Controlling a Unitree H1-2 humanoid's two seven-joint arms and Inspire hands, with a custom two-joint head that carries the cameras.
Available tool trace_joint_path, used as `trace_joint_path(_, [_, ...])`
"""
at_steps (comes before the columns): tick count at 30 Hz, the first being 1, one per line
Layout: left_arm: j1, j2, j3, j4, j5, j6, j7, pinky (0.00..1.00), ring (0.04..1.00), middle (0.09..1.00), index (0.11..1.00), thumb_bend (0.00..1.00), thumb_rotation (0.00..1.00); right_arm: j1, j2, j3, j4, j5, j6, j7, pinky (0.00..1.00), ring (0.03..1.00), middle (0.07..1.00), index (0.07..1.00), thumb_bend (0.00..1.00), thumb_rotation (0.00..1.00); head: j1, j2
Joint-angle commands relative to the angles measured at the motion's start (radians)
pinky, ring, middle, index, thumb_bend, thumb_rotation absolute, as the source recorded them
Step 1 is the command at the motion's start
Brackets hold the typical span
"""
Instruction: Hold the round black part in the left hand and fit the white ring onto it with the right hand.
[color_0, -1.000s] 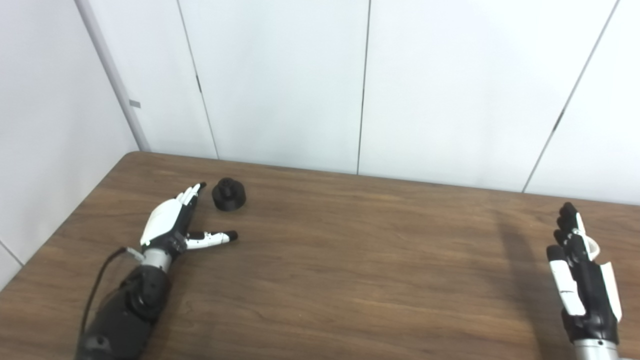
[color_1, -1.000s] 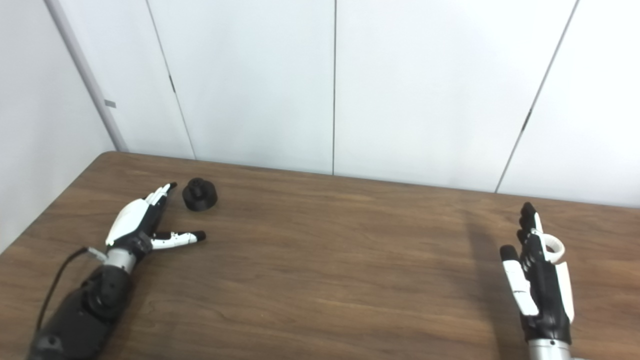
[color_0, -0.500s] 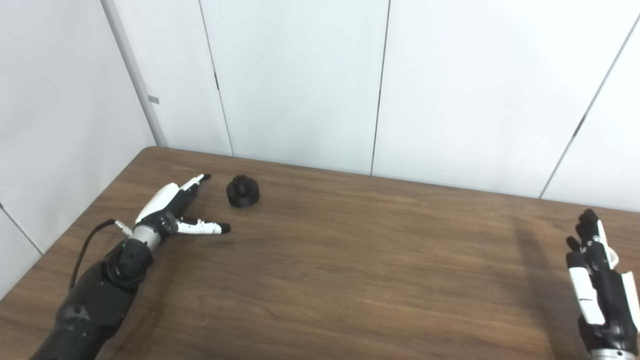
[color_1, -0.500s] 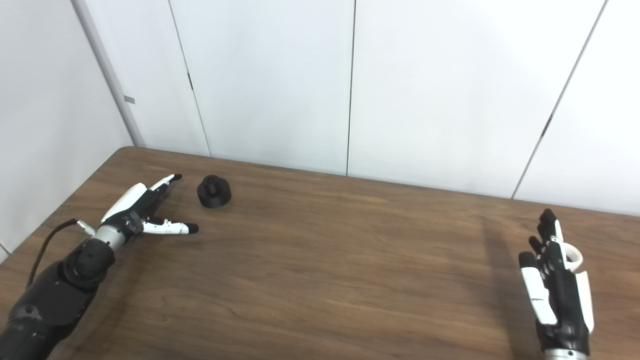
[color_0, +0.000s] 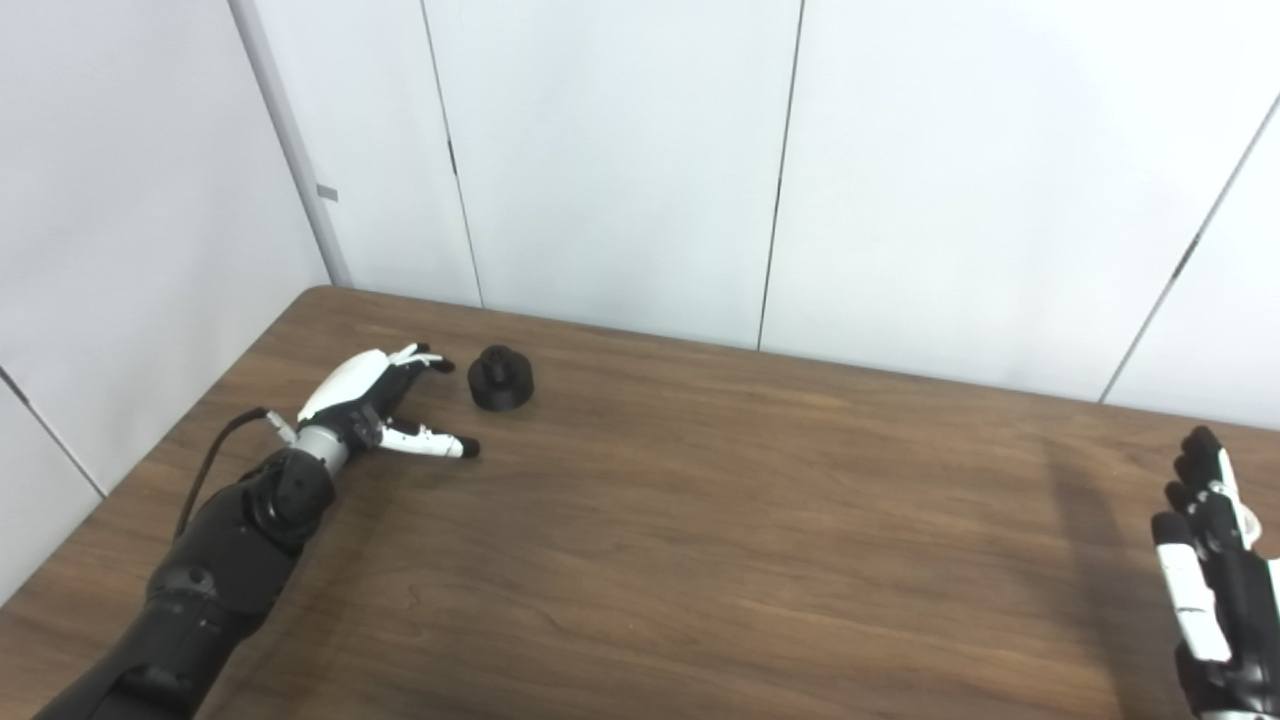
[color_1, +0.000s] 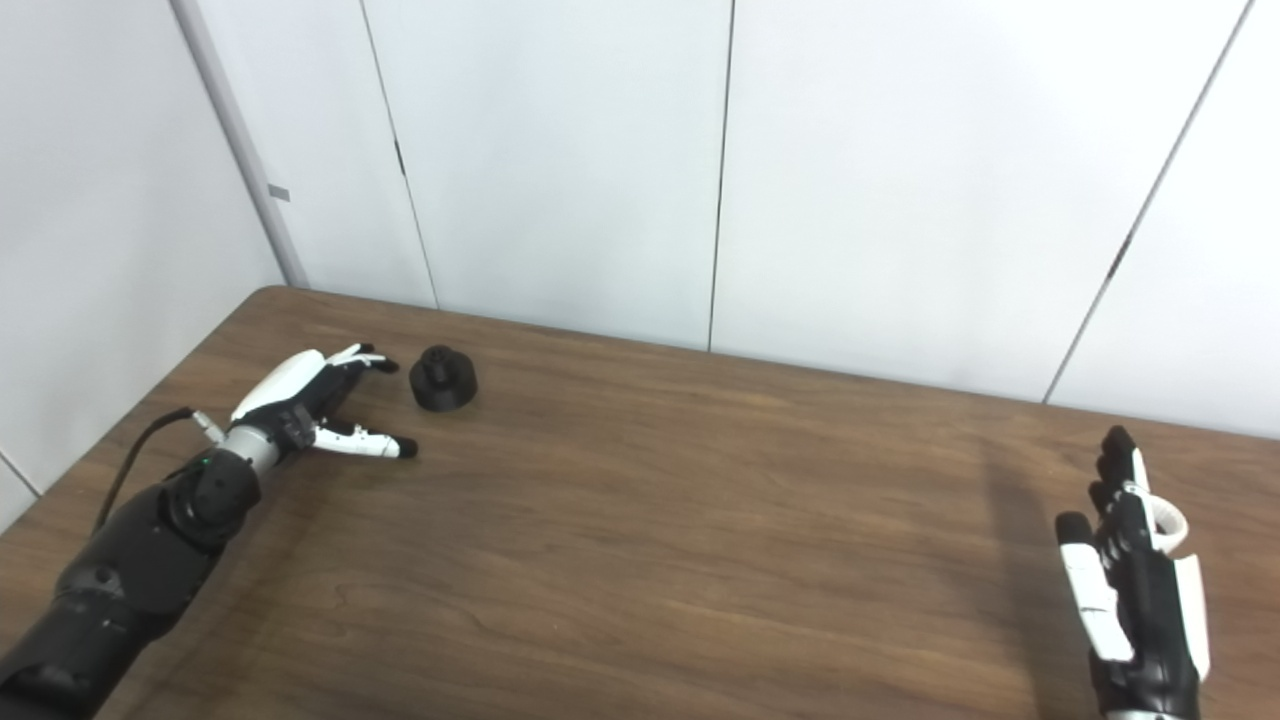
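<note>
We are looking down at a brown wood-grain table (color_0: 700, 560) set against plain white wall panels (color_0: 620, 160). Near the far left corner sits the round black plastic part (color_0: 501, 377), a squat disc with a small raised hub on top, resting flat on the tabletop. Our left hand (color_0: 375, 405), white-backed with black fingertips, lies low just beside it on the left, with fingers spread and thumb pointing out to the side; it holds nothing and does not touch the part.

Far across the table, at the right edge, our right hand (color_1: 1135, 580) stands upright with fingers extended and apart. The small white plastic ring (color_1: 1165, 522) shows just behind those fingers (whether it is hooked on a finger or lying on the table beyond, we cannot tell).

The step in hand looks like the left hand's grasp. To do it well, we would bring fingers and thumb around the part's outer wall, keep the hub facing up and uncovered, and close gently so the part does not skid away.
</note>
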Motion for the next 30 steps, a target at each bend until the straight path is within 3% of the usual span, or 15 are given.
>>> trace_joint_path(1, [-0.065,0.021,-0.002,0.024,0.028,-0.013,0.06,1.0,1.0,0.976,0.803,1.0,0.4,0.09,0.009,0.002,0.053,-0.004,-0.011,0.0,1.0,1.0,0.999,0.98,0.4,0.82,-0.001,0.004])
trace_joint_path(8, [-0.115,0.016,-0.06,0.105,0.083,-0.049,0.119,1.0,1.0,0.964,0.789,1.0,0.45,0.107,0.011,0.003,0.019,0.002,0.012,0.006,1.0,1.0,1.0,0.98,0.41,0.81,-0.009,0.01])
trace_joint_path(18, [-0.155,0.008,-0.11,0.14,0.087,-0.05,0.086,1.0,1.0,0.962,0.801,1.0,0.4,0.125,0.016,0.004,-0.023,-0.004,0.036,0.006,1.0,1.0,1.0,0.983,0.41,0.82,-0.009,0.017])
trace_joint_path(30, [-0.211,-0.009,-0.158,0.215,0.087,-0.094,0.097,1.0,1.0,0.955,0.797,1.0,0.39,0.135,0.023,0.004,-0.04,-0.027,0.042,0.0,1.0,1.0,0.999,0.976,0.42,0.84,-0.022,0.019])
